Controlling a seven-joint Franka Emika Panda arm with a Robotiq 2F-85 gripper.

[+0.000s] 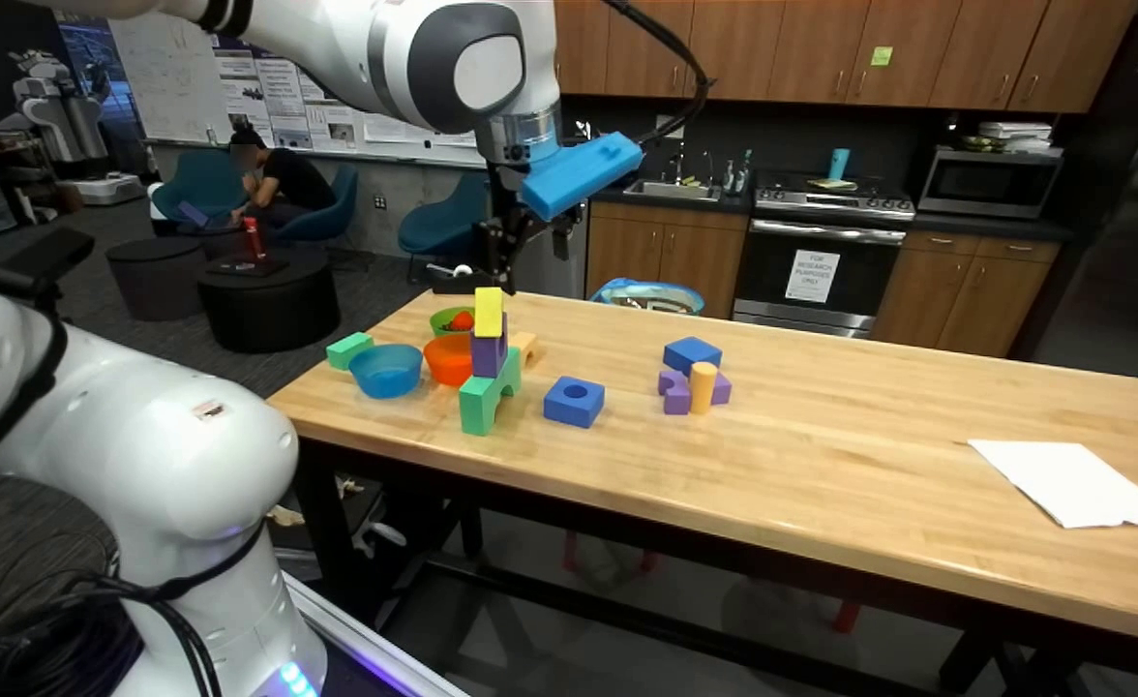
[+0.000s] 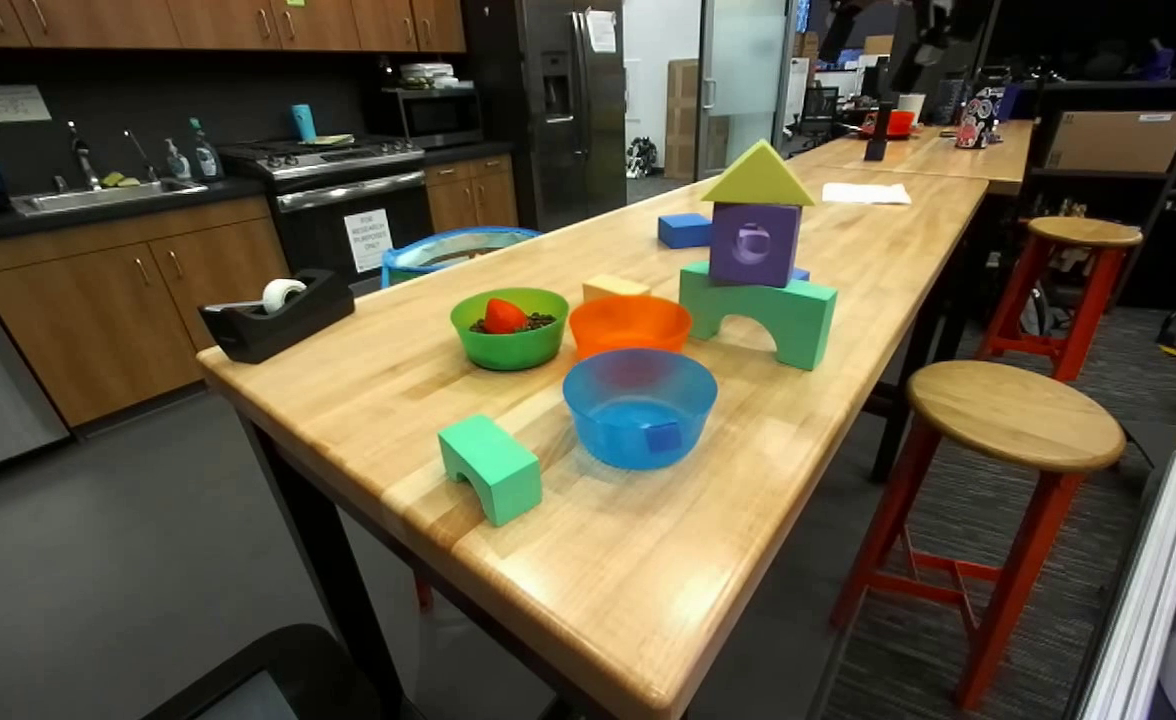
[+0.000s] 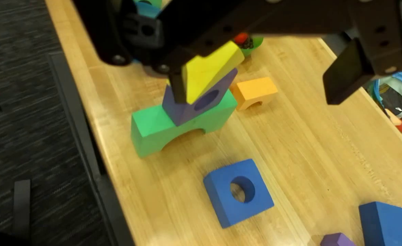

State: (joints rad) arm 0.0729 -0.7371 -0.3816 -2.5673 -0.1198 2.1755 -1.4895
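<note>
Fingers (image 3: 347, 73) stand wide apart, holding nothing! Lower down, the wedge (image 3: 209, 70) already caps the purple block (image 3: 188, 112), itself on the green arch (image 3: 169, 132): three high. Below them, the nearer blue block (image 3: 222, 188) sits unstacked on the table (image 3: 310, 143).

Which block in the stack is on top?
The yellow triangular block: it sits on the purple block, which stands on the large green arch. Those two each carry a block; the yellow one carries none.
</note>
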